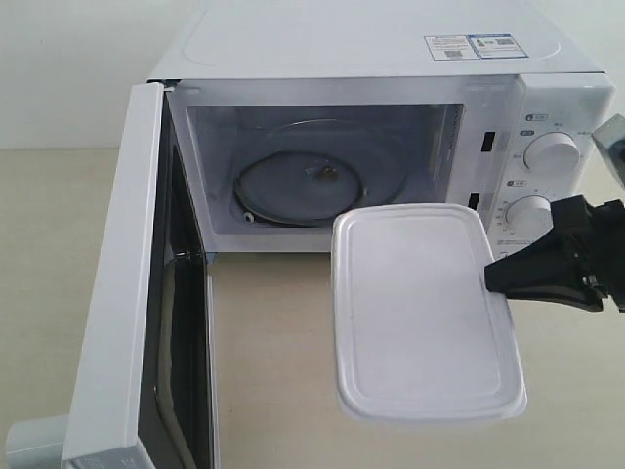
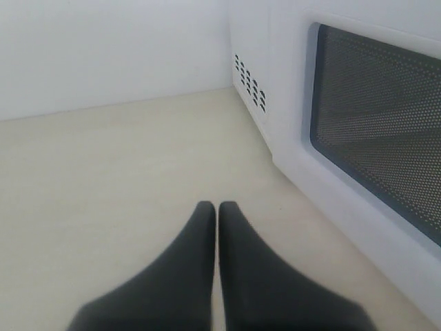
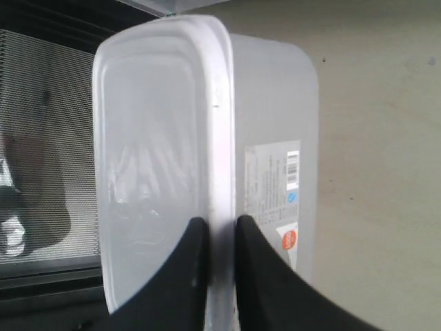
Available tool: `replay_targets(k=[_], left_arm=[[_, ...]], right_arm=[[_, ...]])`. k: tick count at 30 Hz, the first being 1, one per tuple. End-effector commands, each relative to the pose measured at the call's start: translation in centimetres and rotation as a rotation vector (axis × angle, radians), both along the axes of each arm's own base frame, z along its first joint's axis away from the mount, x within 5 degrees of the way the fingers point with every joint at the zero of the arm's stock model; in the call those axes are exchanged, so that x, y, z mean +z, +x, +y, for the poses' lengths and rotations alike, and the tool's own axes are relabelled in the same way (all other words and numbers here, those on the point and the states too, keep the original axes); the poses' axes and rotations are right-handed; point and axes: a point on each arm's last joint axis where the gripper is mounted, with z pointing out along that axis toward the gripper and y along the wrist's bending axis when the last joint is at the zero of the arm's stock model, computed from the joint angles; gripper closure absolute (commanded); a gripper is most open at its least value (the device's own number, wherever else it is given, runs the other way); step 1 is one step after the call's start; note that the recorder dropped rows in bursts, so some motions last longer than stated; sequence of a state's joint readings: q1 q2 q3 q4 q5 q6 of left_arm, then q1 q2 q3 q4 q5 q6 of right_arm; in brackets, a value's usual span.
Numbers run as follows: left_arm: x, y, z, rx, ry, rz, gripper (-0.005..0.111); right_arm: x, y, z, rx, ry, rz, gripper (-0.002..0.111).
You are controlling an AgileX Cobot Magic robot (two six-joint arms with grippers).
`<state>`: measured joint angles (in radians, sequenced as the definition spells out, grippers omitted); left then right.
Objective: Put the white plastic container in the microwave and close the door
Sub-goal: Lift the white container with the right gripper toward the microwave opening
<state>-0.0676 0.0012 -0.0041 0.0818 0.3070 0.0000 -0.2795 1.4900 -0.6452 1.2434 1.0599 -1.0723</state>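
Note:
The white plastic container (image 1: 422, 311) hangs lid-up above the table, just in front of the microwave's (image 1: 391, 68) open cavity, its far edge over the sill. My right gripper (image 1: 491, 277) is shut on the rim of its right side; in the right wrist view the two black fingers (image 3: 258, 276) pinch the lid's rim of the container (image 3: 165, 158), with the label beside them. The glass turntable (image 1: 303, 186) lies bare inside. The door (image 1: 132, 313) stands swung wide open at left. My left gripper (image 2: 218, 207) is shut and empty, low over the table beside the door's dark window (image 2: 379, 124).
The two dials (image 1: 550, 154) sit on the microwave's right panel, close behind the right arm. Part of the left arm (image 1: 34, 445) shows at the lower left corner, outside the open door. Pale tabletop (image 1: 273, 371) stretches between the door and the container.

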Motion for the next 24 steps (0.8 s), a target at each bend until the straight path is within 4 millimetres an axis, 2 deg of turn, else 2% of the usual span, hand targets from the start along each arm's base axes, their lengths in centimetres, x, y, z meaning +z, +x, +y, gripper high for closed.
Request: replay_targets(k=[1,6,10,24], left_arm=[[-0.1,0.0,0.0,0.005,0.006,0.002,0.103],[-0.1,0.0,0.0,0.005,0.006,0.002,0.103],[-0.1,0.0,0.0,0.005,0.006,0.002,0.103],[-0.1,0.0,0.0,0.005,0.006,0.002,0.103]], right_arm=[[2.2,-2.1,0.8,-0.018,0.031,-0.08,0.109],[4.1,-3.7,1.4,-0.054,0.047,-0.166,0.109],[4.8,-5.1,1.8,-0.068,0.043,-0.216,0.109],[3.6,-9.0,2.4,-0.144,-0.018,-0.263,0.109]])
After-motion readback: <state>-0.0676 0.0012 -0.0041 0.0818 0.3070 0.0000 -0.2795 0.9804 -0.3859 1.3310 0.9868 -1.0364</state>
